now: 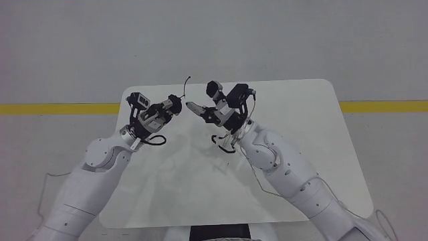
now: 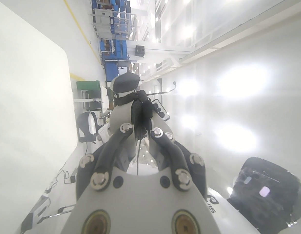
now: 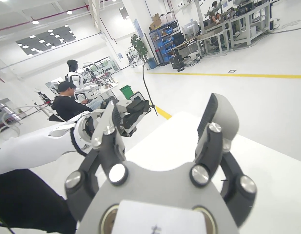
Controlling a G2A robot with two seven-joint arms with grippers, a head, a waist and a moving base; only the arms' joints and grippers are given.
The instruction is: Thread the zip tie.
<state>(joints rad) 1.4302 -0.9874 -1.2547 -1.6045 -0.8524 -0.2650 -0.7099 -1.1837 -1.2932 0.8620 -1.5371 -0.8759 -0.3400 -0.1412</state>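
The left gripper (image 2: pixel 137 96) hangs above the white table (image 1: pixel 301 107), jaws clamped together on a black zip tie (image 3: pixel 146 83) — the thin strap sticks out past the fingertips, curling at its far end; the right gripper (image 3: pixel 162 103) faces it from just beside, jaws spread wide apart.

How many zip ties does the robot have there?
1. The zip tie is pinched in the left pincer above the table, close to the open right pincer. Others could be hidden beneath the arms.
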